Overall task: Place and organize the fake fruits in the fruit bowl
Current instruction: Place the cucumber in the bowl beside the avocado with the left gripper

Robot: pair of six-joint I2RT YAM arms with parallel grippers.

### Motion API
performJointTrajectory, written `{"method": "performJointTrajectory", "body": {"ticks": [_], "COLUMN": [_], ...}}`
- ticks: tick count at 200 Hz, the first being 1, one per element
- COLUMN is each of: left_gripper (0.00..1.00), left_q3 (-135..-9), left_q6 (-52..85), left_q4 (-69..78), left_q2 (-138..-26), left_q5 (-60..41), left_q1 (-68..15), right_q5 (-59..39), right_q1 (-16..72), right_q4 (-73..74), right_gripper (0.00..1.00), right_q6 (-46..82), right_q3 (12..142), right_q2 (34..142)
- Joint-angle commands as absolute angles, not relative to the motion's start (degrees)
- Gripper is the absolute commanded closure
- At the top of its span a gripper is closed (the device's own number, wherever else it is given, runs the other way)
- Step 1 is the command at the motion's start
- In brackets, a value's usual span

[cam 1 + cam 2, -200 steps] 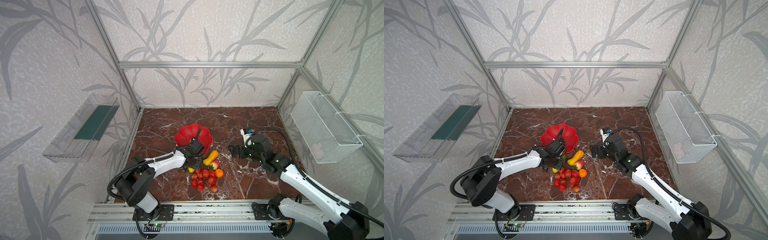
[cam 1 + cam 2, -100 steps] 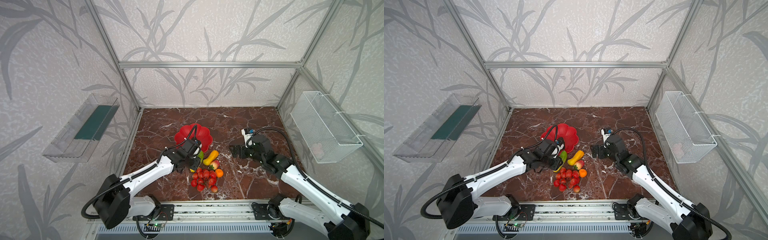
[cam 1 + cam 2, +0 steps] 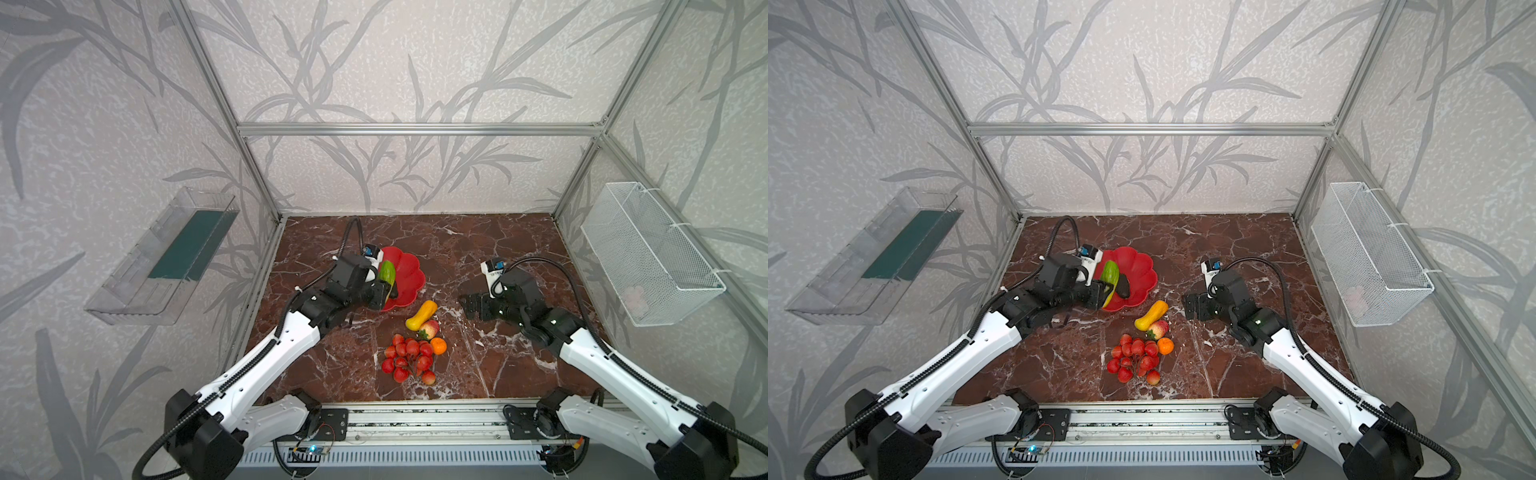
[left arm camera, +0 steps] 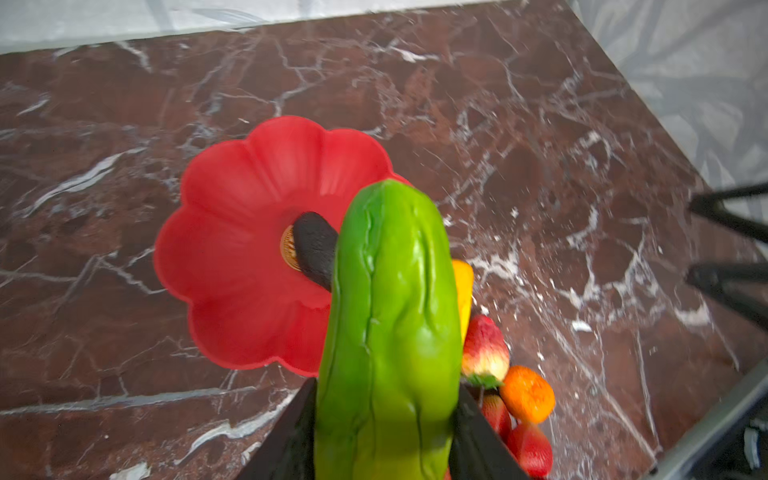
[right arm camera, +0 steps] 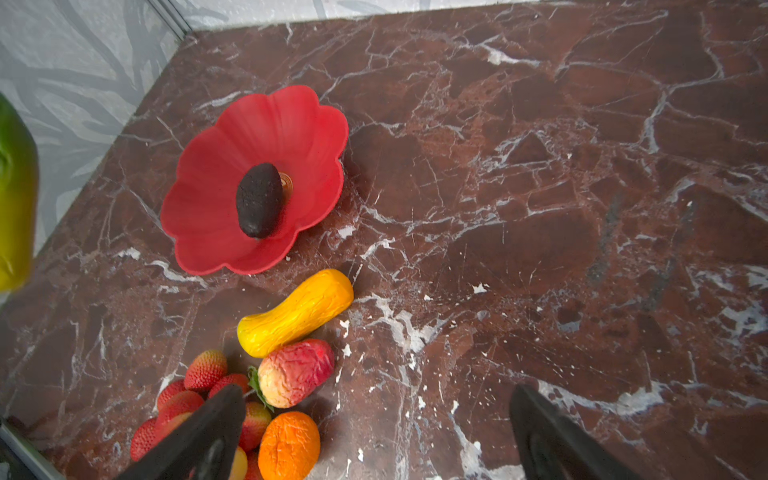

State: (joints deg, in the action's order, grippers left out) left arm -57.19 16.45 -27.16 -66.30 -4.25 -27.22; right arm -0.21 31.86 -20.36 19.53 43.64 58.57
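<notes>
The left gripper (image 3: 387, 291) clamps the yellow end of the green-yellow cucumber (image 4: 390, 332), raised over the scalloped red fruit bowl (image 5: 291, 124). In the bowl a dark avocado (image 5: 259, 199) lies across the gold emblem (image 4: 288, 249). Just beside the bowl lie the gourd (image 5: 295, 311), apple (image 5: 297, 372), orange (image 5: 289, 444) and red berries (image 3: 407, 359). The right gripper (image 3: 469, 306) hovers well apart from the bowl, jaws wide and empty.

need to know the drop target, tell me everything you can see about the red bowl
The fruit bowl is a shallow red dish, plastic by the look, with a scalloped petal rim and a round gold emblem at its centre. It sits upright on the marble table. A dark avocado lies in it, partly over the emblem; nothing else is inside.
</notes>
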Motion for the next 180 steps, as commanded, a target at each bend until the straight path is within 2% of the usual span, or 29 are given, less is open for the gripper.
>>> {"method": "performJointTrajectory", "body": {"ticks": [1, 43, 136, 158, 180], "left_gripper": [0.54, 0.55, 0.56, 0.53, 0.44], "left_q3": [-58.6, -62.3, -68.9, -69.8, -70.3], "left_q6": [20.1, 23.5, 27.0, 27.2, 27.4], "left_q4": [-24.3, -21.7, -26.4, -26.4, -26.5], "left_q2": [-71.0, -83.1, -98.4, -99.8, -100.2], "left_q5": [-6.2, -7.6, -8.5, -9.1, -9.6], "left_q1": [-23.1, -20.1, -17.0, -16.8, -16.5], "right_q5": [-1.6, -7.9, -6.9, -8.0, -8.8], "right_q1": [31.7, 33.4, 45.2, 46.4, 46.8], "right_q4": [-24.4, -24.9, -19.5, -16.8, -14.9], "right_gripper": [0.01, 0.01, 0.14, 0.18, 0.22], "right_q6": [18.0, 18.7, 24.8, 26.1, 27.0], "right_q3": [44.3, 43.3, 40.2, 40.1, 40.1], "right_q2": [59.4, 61.0, 69.5, 72.3, 75.2]}}
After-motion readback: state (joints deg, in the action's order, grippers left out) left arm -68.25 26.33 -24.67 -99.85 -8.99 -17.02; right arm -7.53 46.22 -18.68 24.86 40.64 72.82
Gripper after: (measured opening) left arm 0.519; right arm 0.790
